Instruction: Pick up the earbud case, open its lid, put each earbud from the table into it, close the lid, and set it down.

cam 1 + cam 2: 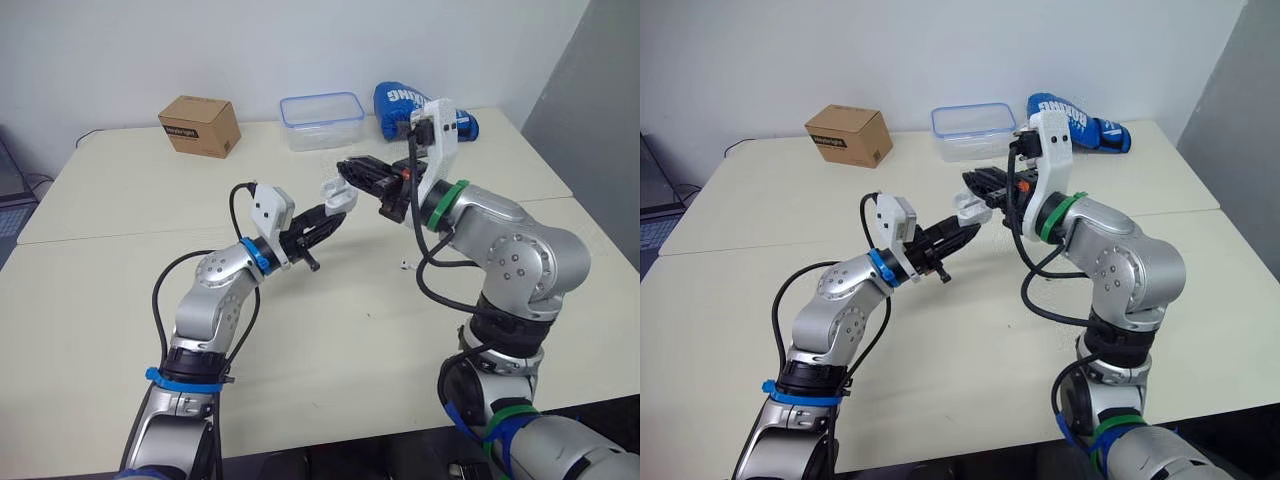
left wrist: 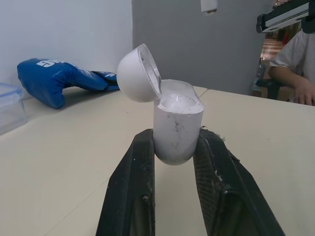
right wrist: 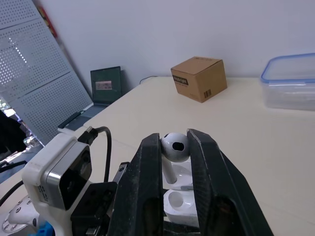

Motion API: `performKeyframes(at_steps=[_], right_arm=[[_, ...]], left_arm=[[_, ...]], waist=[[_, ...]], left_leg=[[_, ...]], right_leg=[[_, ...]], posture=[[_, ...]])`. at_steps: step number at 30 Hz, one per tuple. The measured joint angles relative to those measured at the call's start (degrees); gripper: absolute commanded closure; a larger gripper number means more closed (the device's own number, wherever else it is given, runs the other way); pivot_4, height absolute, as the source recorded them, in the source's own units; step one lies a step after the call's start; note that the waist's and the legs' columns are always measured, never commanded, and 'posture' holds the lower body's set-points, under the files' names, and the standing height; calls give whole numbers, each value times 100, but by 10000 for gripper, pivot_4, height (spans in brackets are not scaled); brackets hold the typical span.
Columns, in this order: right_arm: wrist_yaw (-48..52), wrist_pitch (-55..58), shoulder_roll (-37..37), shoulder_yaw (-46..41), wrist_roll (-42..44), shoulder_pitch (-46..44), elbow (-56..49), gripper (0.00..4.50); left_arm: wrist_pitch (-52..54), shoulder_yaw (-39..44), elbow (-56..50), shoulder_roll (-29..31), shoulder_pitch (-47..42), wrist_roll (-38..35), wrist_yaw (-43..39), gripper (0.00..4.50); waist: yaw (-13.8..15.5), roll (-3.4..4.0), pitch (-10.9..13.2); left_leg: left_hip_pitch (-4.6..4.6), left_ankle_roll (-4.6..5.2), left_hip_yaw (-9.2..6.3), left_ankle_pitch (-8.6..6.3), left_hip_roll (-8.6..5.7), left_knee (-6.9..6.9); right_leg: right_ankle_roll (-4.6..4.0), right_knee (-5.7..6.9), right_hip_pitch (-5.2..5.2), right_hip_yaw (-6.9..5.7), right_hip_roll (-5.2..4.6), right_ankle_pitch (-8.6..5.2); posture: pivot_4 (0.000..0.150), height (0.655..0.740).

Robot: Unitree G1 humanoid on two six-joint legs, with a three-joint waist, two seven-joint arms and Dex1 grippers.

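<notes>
Little legible print
White letters ending "ING" on the blue glove (image 1: 395, 102) beside the plastic tub (image 1: 322, 130); the cardboard box (image 1: 200, 125) label is too small to read

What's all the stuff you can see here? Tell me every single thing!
earbud case: one, white, lid open, held above the table
earbud: one, white, right at the open case
small white thing: one, on the table under the right arm, maybe another earbud
cardboard box: one, brown, far left of the table
plastic container: one, clear with blue rim, far middle
boxing glove: one, blue, far right beside the container
laptop: one, dark, by the table's left edge
table: one seamed top, cream
person: one, white sleeve, past the table
left gripper: black jaws shut on the earbud case
right gripper: black jaws shut on the earbud
</notes>
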Motion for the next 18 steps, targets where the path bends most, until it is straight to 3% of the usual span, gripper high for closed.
performKeyframes(at_steps=[18], right_arm=[[-517,-1562,-242,927,166,611,632,41204]], left_arm=[[400,2,-59,-25,-101,-156,46,37920]], waist=[[-7,0,0]], left_leg=[[0,0,0,0,0,0]], right_leg=[[0,-2,0,0,0,0]], posture=[[1500,7400]])
